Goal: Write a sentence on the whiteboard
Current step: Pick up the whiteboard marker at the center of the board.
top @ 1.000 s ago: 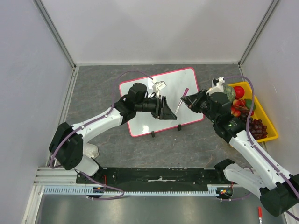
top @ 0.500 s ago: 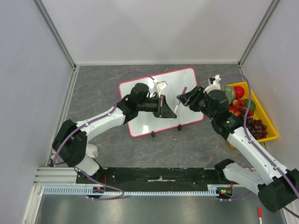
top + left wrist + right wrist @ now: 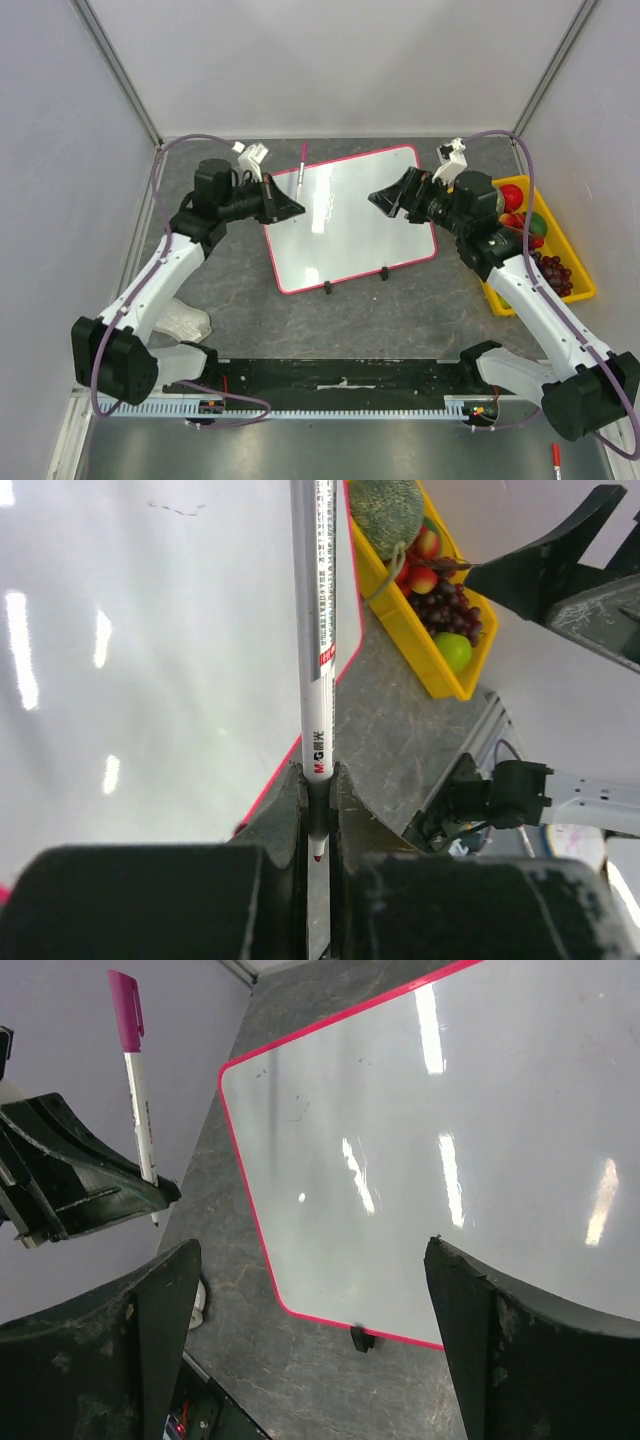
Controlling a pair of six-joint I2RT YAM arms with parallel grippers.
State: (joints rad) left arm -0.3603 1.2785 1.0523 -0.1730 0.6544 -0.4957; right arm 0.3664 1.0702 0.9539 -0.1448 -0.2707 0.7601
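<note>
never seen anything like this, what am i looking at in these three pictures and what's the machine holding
This is a robot with two arms bolted at the near edge of a grey table. The overhead picture comes from a fixed camera above and behind the arms. The other two come from a small camera on each wrist, so you see that arm's dark fingers up close.

A whiteboard with a pink rim lies flat on the table and looks almost blank, with only faint specks. A yellow tray of fruit sits on the right.

The left arm's fingers are shut on a marker with a pink cap, near the board's far edge. The right arm's fingers are open over the board's right part and hold nothing.
</note>
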